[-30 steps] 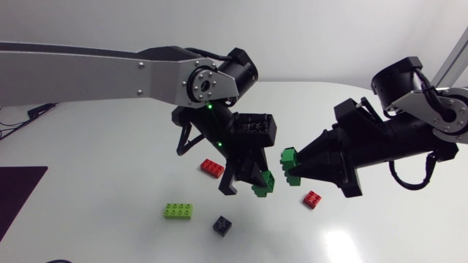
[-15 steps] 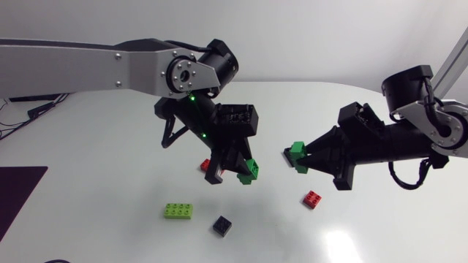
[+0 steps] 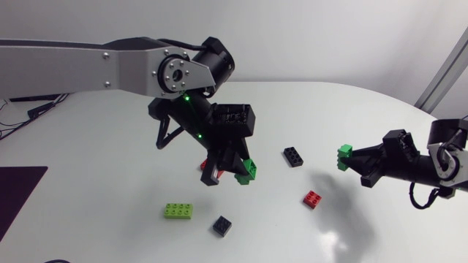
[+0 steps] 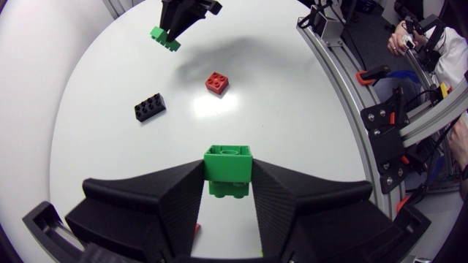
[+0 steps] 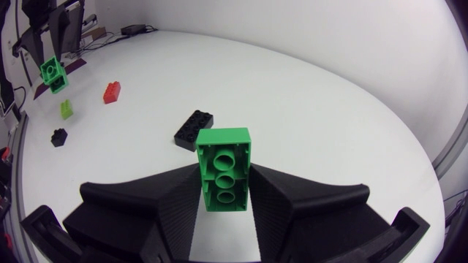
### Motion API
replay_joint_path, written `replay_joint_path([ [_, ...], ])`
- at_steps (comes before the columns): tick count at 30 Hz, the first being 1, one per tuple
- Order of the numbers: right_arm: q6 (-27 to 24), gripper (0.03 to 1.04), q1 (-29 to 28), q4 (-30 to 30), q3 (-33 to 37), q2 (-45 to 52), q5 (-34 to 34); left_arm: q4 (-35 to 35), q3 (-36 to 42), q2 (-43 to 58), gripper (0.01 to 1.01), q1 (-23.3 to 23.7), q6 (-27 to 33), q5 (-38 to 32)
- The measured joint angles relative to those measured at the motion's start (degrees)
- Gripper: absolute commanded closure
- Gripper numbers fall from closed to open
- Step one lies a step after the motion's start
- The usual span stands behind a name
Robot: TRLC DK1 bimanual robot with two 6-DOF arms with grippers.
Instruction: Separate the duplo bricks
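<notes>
My left arm (image 3: 88, 67) reaches in level above the counter (image 3: 110, 183), wrist bent down. The left end effector (image 3: 230, 177) hangs aloft, clamped on a green brick (image 4: 228, 162). My right arm (image 3: 447, 157) sits low. The right end effector (image 3: 346, 158) points inward, pinching a longer green brick (image 5: 223, 172).

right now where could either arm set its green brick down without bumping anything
Bare table lies left of the lime brick and along the far edge beyond the long black brick. It is crowded below the left pincer, where the red brick, small black brick and lime brick sit close.
</notes>
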Motion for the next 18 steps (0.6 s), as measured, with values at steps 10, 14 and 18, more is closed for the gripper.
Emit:
replay_joint_path([
  [10, 8.35, 0.75, -0.02, 25.31, -6.36, 12.48, -0.2, 0.7, -1.97, -0.44, 0.779, -0.28, -0.24, -0.02],
  [14, 11.47, 0.74, -0.33, 30.53, -6.47, 15.34, -0.28, 1.22, -2.3, -0.66, 0.779, -0.31, -0.33, -0.02],
  [18, 13.09, 0.73, -1.33, 32.92, -7.45, 15.54, -1.16, 1.73, -2.3, -0.66, 0.779, -0.35, -1.2, -0.04],
])
